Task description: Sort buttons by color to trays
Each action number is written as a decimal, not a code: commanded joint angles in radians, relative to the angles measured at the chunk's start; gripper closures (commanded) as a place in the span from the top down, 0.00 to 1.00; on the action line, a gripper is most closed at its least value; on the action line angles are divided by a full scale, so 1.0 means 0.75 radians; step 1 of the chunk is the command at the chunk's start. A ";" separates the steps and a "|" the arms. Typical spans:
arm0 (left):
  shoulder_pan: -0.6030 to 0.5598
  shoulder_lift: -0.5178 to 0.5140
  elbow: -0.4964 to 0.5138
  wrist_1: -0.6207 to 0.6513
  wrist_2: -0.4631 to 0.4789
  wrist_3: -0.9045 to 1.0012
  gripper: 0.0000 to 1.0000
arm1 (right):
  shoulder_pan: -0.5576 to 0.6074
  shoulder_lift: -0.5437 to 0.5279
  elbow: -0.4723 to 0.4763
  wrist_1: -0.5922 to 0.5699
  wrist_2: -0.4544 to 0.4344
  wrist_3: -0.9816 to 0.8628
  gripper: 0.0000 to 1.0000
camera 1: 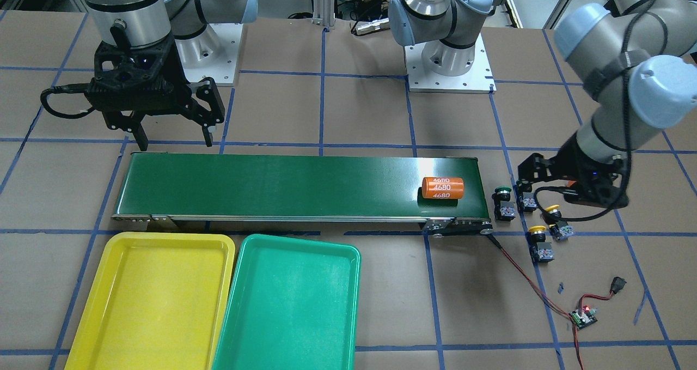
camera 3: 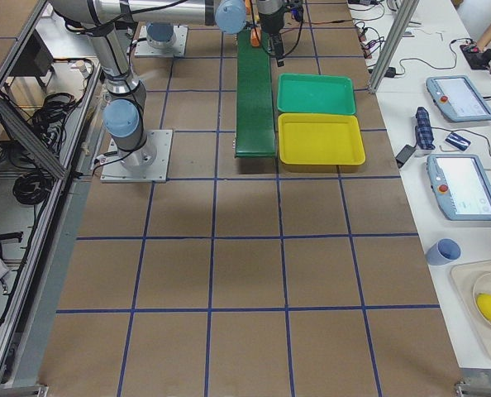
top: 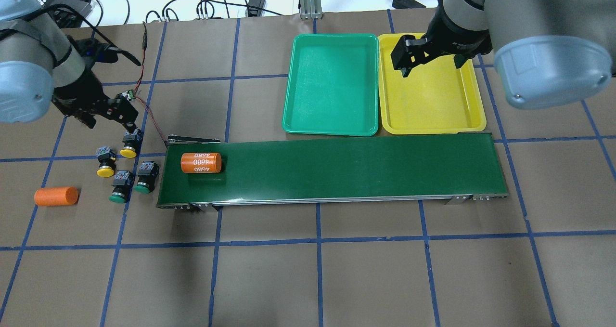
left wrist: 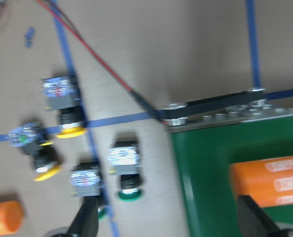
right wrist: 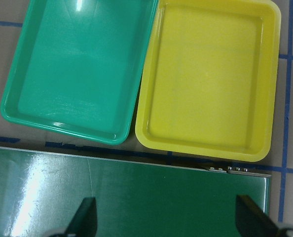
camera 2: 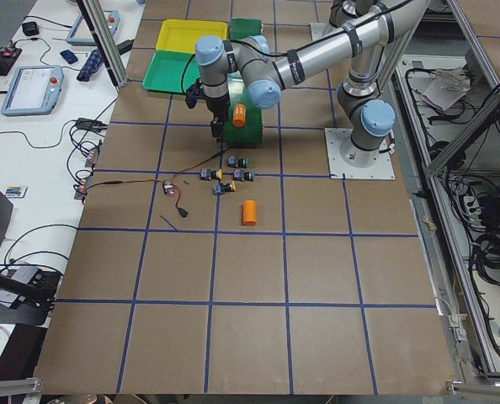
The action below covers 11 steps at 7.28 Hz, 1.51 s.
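Note:
Four buttons lie on the table past the belt's left end: two yellow-capped point(top: 130, 145) point(top: 106, 162) and two green-capped point(top: 120, 187) point(top: 144, 176). In the left wrist view the yellow ones point(left wrist: 62, 106) point(left wrist: 35, 150) and the green ones point(left wrist: 127, 168) point(left wrist: 87, 185) also show. My left gripper point(top: 110, 120) hovers open and empty well above the cluster, beside the nearest yellow one. My right gripper point(top: 430, 57) is open and empty, high over the belt's right end by the trays. The green tray point(top: 332, 81) and the yellow tray point(top: 433, 100) sit side by side, both empty.
A long dark-green conveyor belt point(top: 337, 168) carries an orange cylinder marked 4680 point(top: 201, 163) near its left end. A second orange cylinder point(top: 56, 196) lies on the table left of the buttons. A small circuit board point(top: 127, 94) with red wires lies in front of the left gripper.

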 commanded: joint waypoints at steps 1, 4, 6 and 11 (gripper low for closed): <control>0.281 -0.058 -0.025 0.094 0.006 0.281 1.00 | 0.000 0.001 0.000 0.002 0.002 -0.002 1.00; 0.435 -0.206 -0.032 0.119 0.006 0.364 1.00 | 0.000 0.001 0.000 -0.002 -0.002 -0.002 1.00; 0.464 -0.259 -0.034 0.119 0.006 0.362 1.00 | 0.000 0.001 0.000 0.000 0.000 0.000 1.00; 0.486 -0.314 -0.034 0.119 0.012 0.341 1.00 | 0.000 0.001 0.000 0.000 0.002 0.002 1.00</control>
